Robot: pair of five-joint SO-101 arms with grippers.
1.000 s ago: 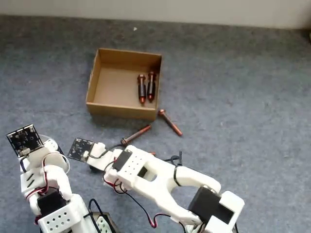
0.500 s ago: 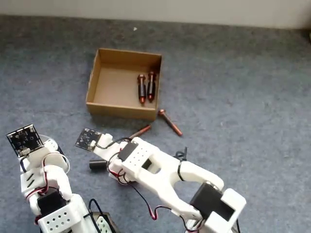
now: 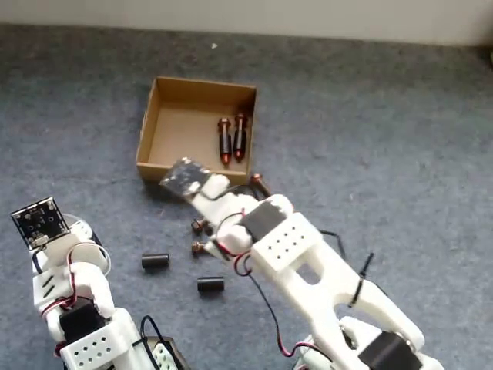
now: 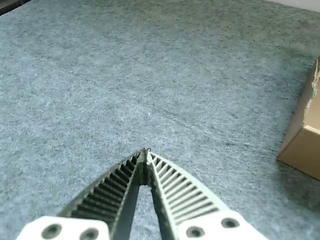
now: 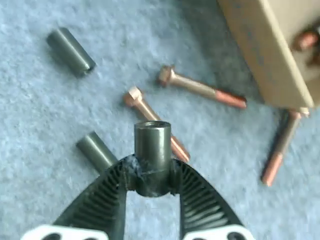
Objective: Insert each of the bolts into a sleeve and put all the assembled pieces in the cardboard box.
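Two assembled pieces (image 3: 224,142) already lie inside the cardboard box (image 3: 179,131), so you have three left to do. Three bare bolts (image 5: 200,89) sit on the carpet (image 3: 385,154) just outside the box's near wall, and two loose sleeves (image 3: 155,261) lie farther out from it. Your right gripper (image 5: 151,169) pinches a third sleeve (image 5: 152,142) above those bolts, near the box. Your left gripper (image 4: 145,156) is pressed together on nothing, apart from the box.

Robotics lab or hobby bench, likely. Two white printed-looking arms, near left (image 3: 85,339) and near right (image 3: 308,266); exposed wiring (image 3: 264,304), bare circuit board (image 3: 40,219). Grey carpet-like table cover (image 3: 400,116); pale wall (image 3: 308,15) along far edge. Cardboard box (image 3: 150,168), loose bolts (image 5: 200,90), sleeves (image 3: 155,261).
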